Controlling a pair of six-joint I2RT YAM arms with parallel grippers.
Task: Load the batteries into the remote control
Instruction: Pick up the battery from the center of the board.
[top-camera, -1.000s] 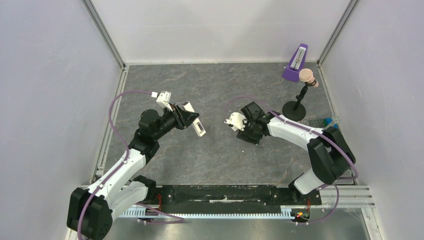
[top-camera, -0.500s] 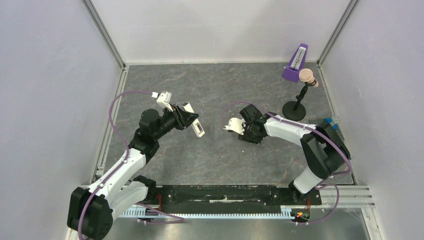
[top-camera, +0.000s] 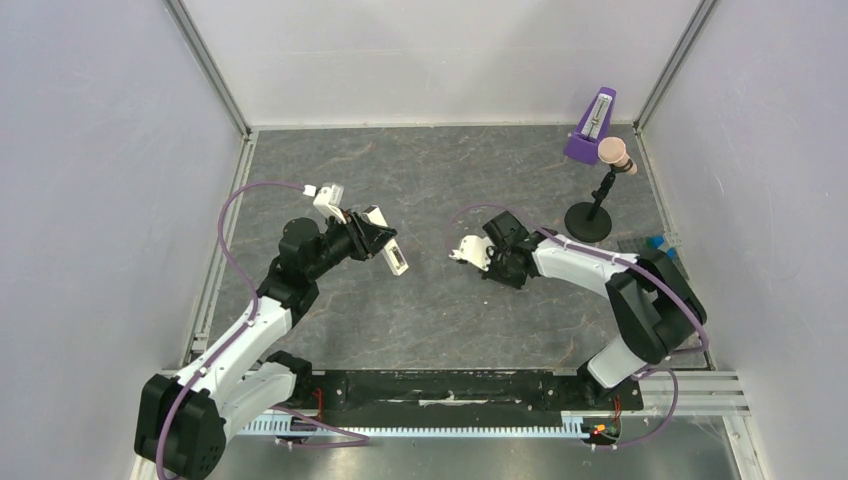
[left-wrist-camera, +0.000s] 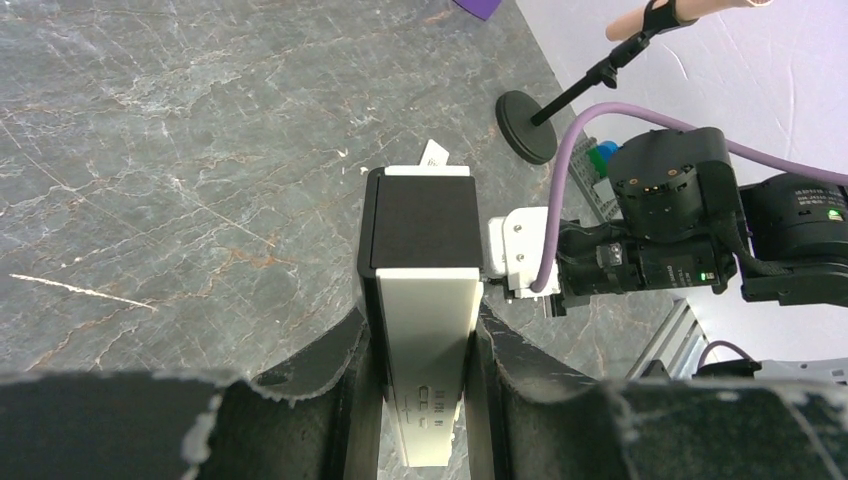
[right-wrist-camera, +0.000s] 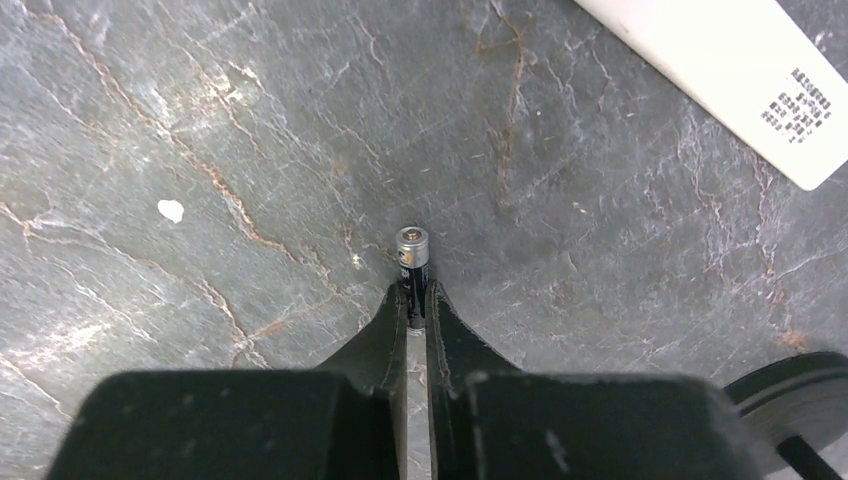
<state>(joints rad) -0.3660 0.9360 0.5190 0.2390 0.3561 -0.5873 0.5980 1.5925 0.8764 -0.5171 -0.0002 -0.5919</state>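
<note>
My left gripper (left-wrist-camera: 422, 325) is shut on the remote control (left-wrist-camera: 418, 300), a slim white bar held lengthwise between the fingers above the table. Its dark rectangular recess (left-wrist-camera: 422, 225) faces up at the far end. From above, the remote control (top-camera: 391, 251) juts out of the left gripper (top-camera: 374, 240) toward the right arm. My right gripper (right-wrist-camera: 415, 298) points down at the table, shut on a thin dark battery (right-wrist-camera: 412, 248) whose metal end sticks out past the fingertips. In the top view the right gripper (top-camera: 498, 263) hides the battery.
A flat white cover strip (right-wrist-camera: 722, 62) lies on the grey table just beyond the right gripper. A purple metronome (top-camera: 590, 128) and a microphone stand with a round black base (top-camera: 588, 221) stand at the back right. A blue object (top-camera: 657, 242) sits by the right wall.
The right gripper has shut on the battery, and its arm has shifted slightly left. The left arm and the remote control have not moved.
</note>
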